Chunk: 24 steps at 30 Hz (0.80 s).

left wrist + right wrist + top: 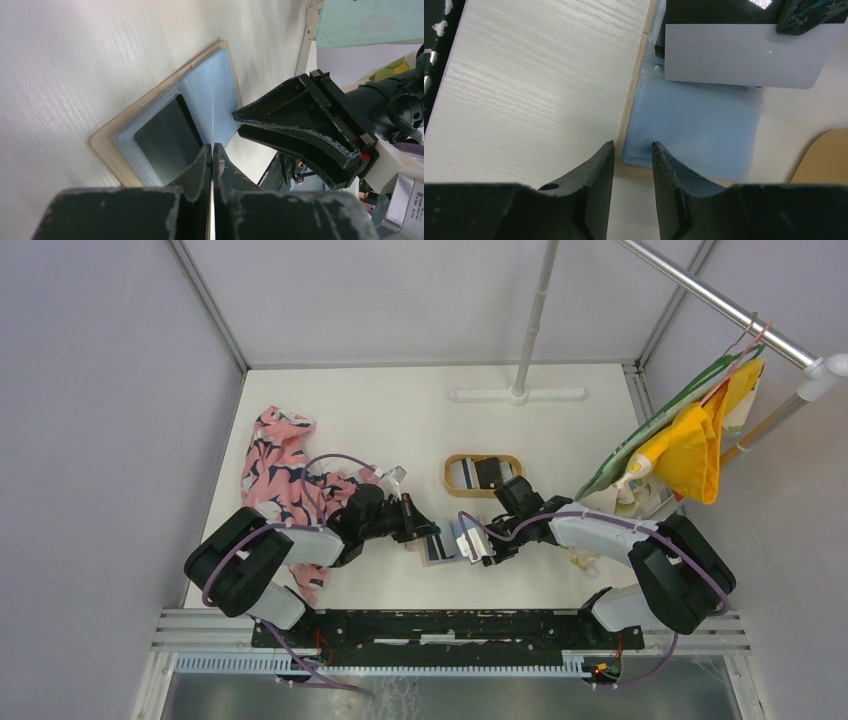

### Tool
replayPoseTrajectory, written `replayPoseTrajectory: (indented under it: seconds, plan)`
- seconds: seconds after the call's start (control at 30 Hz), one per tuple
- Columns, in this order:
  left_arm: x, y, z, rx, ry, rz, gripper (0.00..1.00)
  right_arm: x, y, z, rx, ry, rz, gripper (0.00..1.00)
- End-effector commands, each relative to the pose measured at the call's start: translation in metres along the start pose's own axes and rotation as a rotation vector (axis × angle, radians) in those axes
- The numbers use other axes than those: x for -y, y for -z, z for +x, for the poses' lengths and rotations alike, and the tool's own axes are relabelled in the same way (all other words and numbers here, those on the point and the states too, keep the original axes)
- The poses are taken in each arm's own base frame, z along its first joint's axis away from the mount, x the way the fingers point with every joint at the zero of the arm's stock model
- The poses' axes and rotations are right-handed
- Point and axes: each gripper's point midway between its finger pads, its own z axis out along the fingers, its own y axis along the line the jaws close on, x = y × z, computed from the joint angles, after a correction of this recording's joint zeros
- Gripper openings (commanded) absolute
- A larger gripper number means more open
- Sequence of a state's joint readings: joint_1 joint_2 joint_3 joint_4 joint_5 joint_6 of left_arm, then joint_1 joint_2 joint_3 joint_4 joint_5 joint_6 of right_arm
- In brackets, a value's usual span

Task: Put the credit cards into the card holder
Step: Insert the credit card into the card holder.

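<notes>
The card holder (437, 548) lies open on the table between my arms, a tan wallet (107, 145) with grey-blue panels (699, 130). A dark card (165, 140) sits in its left pocket. My left gripper (212, 147) is shut on a pale card (744, 55), seen edge-on (213, 115) in the left wrist view, just above the open panels. My right gripper (633, 145) is open, its fingertips straddling the near corner of the blue panel. More cards, one pale (463, 473) and one dark (488, 472), lie in the oval tray (450, 480).
The oval wooden-rimmed tray stands just behind the wallet; its edge shows in the right wrist view (824, 160). A pink patterned cloth (280, 465) lies at the left. Yellow and green bags (690, 440) hang from a rail at the right. A white post (520, 390) stands at the back.
</notes>
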<state>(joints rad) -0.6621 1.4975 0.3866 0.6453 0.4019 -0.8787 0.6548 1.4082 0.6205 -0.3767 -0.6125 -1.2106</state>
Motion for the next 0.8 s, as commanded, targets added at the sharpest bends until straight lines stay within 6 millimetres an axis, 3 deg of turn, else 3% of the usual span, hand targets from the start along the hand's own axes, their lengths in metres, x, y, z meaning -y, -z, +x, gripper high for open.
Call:
replayPoseTrajectory:
  seconds: [0.0, 0.77]
  plan:
    - [0.004, 0.000, -0.008, 0.039, 0.018, 0.021, 0.02, 0.004, 0.001, 0.003, -0.037, 0.009, -0.008, 0.39]
    - [-0.014, -0.003, 0.002, 0.060, 0.111, 0.000, 0.02, 0.004, 0.001, 0.002, -0.038, 0.003, -0.007, 0.39]
